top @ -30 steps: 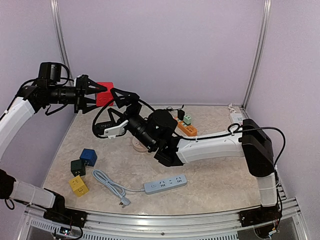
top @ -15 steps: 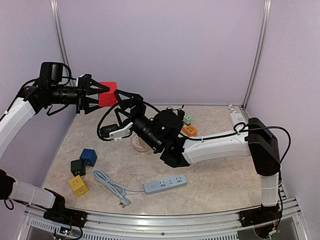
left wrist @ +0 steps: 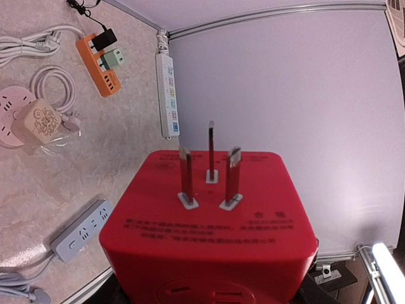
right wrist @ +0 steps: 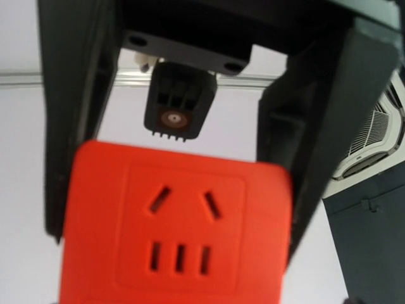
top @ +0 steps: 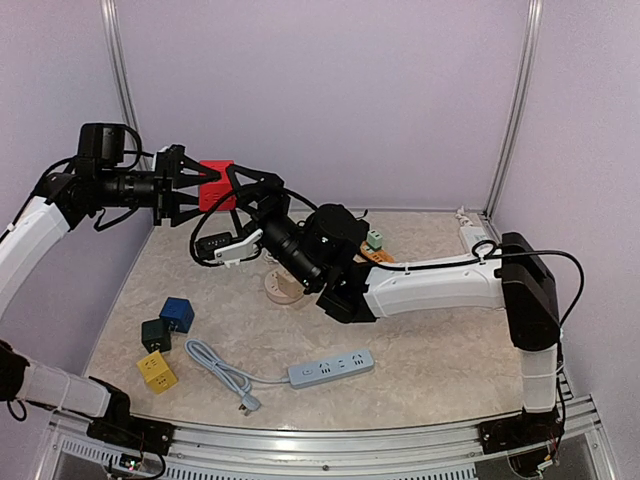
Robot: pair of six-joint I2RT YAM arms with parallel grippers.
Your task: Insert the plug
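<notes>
Low in the top view, the grey power strip (top: 331, 368) lies well apart from the plug. In the upper left, the left gripper (top: 203, 190) grips the red cube plug (top: 214, 186) in the air, with its prongs (left wrist: 211, 155) facing that wrist's camera. The right gripper (top: 237, 188) is closing around the cube and holds nothing. If the left releases before the right closes firmly, the cube may fall.

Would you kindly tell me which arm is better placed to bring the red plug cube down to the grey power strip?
Right, once it grips: the left tool clamps the red plug cube with its prongs pointing back at that tool, while the right tool is open around it, closing to take it.
</notes>
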